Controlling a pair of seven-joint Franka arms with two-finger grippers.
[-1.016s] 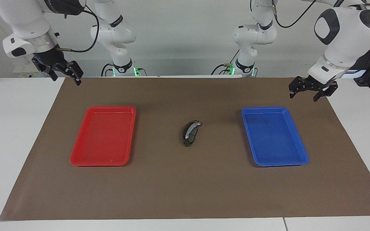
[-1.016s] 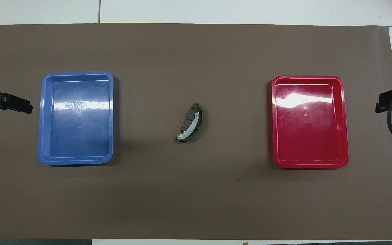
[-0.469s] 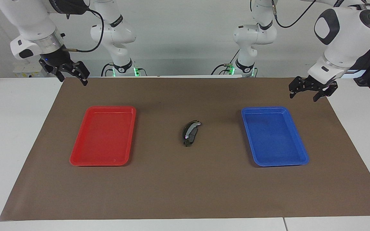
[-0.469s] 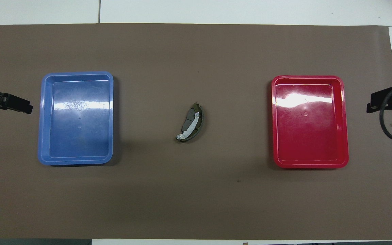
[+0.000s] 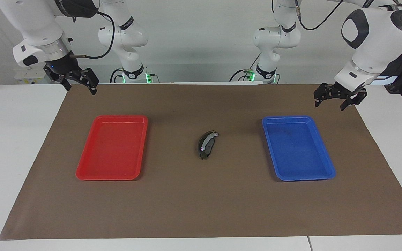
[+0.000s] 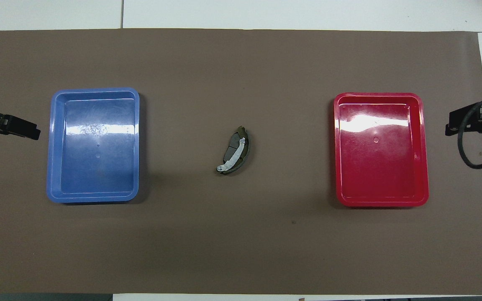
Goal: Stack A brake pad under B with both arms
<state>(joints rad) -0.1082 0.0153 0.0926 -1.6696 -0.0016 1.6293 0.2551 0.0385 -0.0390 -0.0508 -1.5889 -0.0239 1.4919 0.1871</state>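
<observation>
The left end effector [image 5: 337, 99] hangs with its fingers spread and empty over the brown mat at the left arm's end of the counter [image 5: 9, 146], above the edge beside the blue tray [image 5: 330, 173], and the right end effector [image 5: 79, 79], likewise spread and holding nothing, hangs over the mat's side edge at the right arm's end, near the red tray [image 5: 82, 173]. Between the two trays, at the middle of the mat and well apart from both end effectors, the two brake pads lie stacked: B [image 6: 234, 156], the crescent pad with the silver-grey strip, rests on top of the A brake pad [image 6: 245, 154], of which only an edge shows.
</observation>
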